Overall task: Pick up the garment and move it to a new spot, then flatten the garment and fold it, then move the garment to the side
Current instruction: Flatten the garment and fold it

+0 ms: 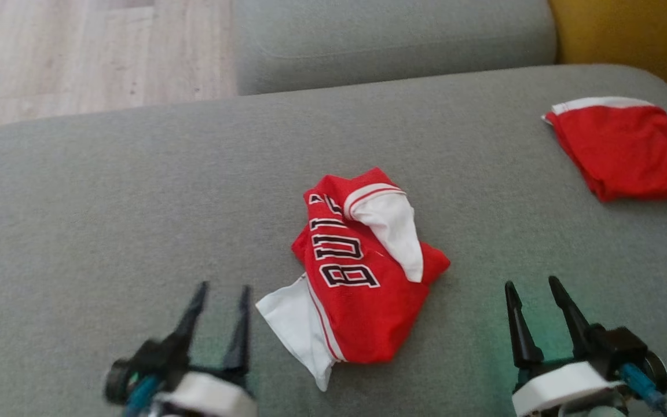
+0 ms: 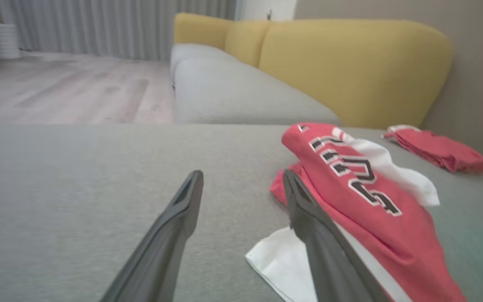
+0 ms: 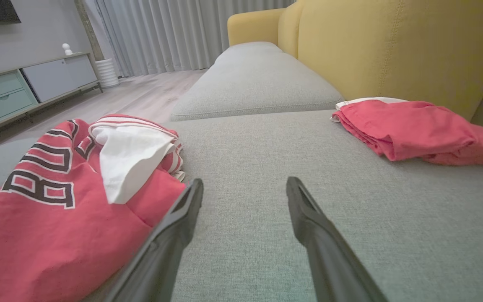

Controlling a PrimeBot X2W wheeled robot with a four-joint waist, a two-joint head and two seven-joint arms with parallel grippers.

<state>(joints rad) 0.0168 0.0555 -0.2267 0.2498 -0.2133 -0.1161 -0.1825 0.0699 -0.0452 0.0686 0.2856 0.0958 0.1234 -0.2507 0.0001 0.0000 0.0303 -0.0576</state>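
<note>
Garment: red jersey with white sleeves, crumpled in a heap mid-seat on the grey sofa seat. Left gripper sits just beside its near white sleeve. The right gripper is off its other side, clear of the cloth. Both have fingers spread wide and hold nothing. Second red garment lies folded, well apart at far right. Step looks like the first pickup, not yet started. Next move likely needs a gripper down on a raised fold, pinching cloth only, not the upholstery.

Living room: sofa, curtains, sideboard.
</note>
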